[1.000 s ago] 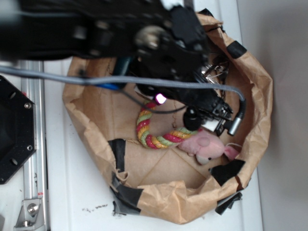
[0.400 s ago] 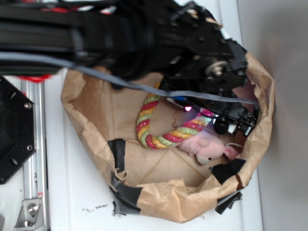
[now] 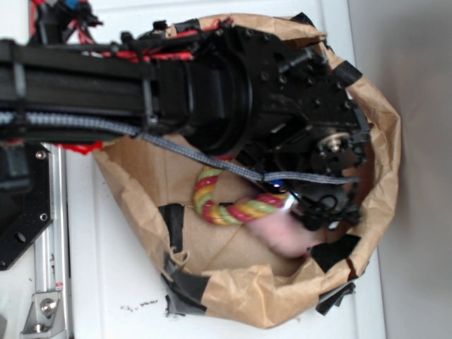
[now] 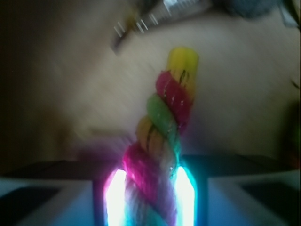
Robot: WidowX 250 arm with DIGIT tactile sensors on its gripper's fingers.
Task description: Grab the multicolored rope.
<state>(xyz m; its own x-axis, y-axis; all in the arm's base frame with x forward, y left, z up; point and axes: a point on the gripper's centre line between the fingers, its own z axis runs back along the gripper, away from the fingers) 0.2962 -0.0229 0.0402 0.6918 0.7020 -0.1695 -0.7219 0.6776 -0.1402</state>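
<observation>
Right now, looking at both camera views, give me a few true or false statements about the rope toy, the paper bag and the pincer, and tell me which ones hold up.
1. The twisted red, yellow and green rope toy sits between the pincer fingers. True.
2. The rope toy lies on the white table outside the bag. False: it is inside the crumpled brown paper bag.
3. The brown paper bag is patched with black tape. True.
4. The pink plush toy is gripped by the pincer. False: the wrist view shows only the rope between the fingers.
5. The black robot arm stays clear of the bag. False: it reaches over and into the bag.
</observation>
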